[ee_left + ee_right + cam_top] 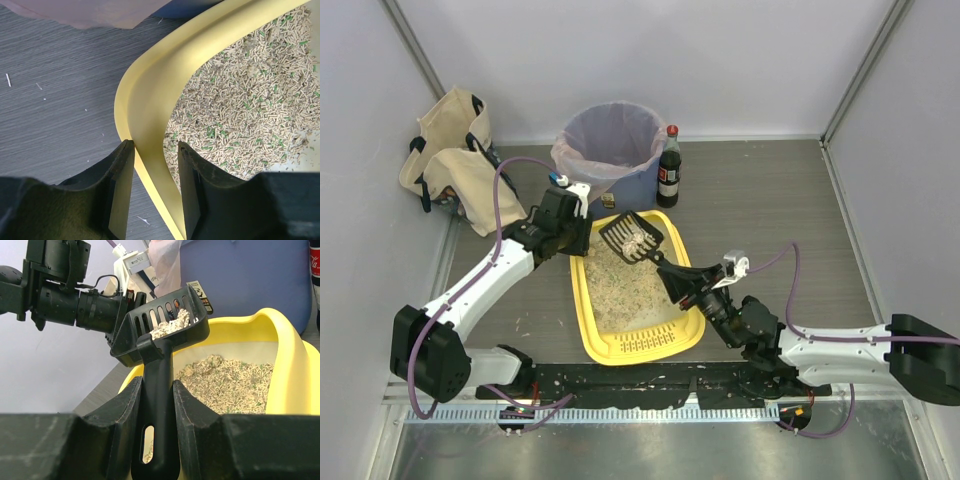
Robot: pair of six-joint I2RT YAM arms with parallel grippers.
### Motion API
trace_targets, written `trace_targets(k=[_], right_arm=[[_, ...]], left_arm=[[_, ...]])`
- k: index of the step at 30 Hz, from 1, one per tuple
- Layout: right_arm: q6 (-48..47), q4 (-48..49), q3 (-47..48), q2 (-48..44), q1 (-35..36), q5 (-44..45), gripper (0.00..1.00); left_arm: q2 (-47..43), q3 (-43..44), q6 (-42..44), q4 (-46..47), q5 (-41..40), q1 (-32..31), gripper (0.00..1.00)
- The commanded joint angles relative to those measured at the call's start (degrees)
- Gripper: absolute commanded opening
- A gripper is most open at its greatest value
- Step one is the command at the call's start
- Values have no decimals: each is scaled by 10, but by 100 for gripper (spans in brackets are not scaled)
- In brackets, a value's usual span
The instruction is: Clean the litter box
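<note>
Counted: one yellow litter box [578,305], one black scoop [630,238], one blue bin [610,150], one bottle [669,168], one cloth bag [450,165]. Litter box at centre of surface [790,210], grille end nearest the arm bases. Left fingers [120,190] part open at its far-left corner rim, one inside, one outside. Right fingers [125,410] closed on scoop handle, slotted head raised over far end, clump aboard. Bin and bottle just beyond far rim; bare room to the right.

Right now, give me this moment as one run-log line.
left claw: part open at litter box rim | right claw: shut on scoop handle | scoop: above litter box, clump inside
</note>
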Motion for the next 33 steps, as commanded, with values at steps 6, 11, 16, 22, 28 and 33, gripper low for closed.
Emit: trace_targets(k=[6, 11, 16, 22, 28, 33], right_arm=[[12, 61, 0, -23, -4, -8, 1], [18, 23, 8, -28, -6, 22, 1], [15, -65, 45, -10, -7, -15, 1], [9, -28, 35, -12, -8, -17, 1], [-1, 11, 26, -9, -9, -26, 1], [-9, 12, -3, -28, -9, 1, 2]], left_arm=[[-7, 15, 3, 24, 22, -2, 43], [-10, 15, 3, 22, 21, -3, 43], [-13, 13, 3, 26, 18, -2, 43], [-12, 14, 3, 27, 19, -3, 43], [-15, 14, 3, 24, 16, -3, 43], [-19, 13, 4, 26, 16, -3, 43]])
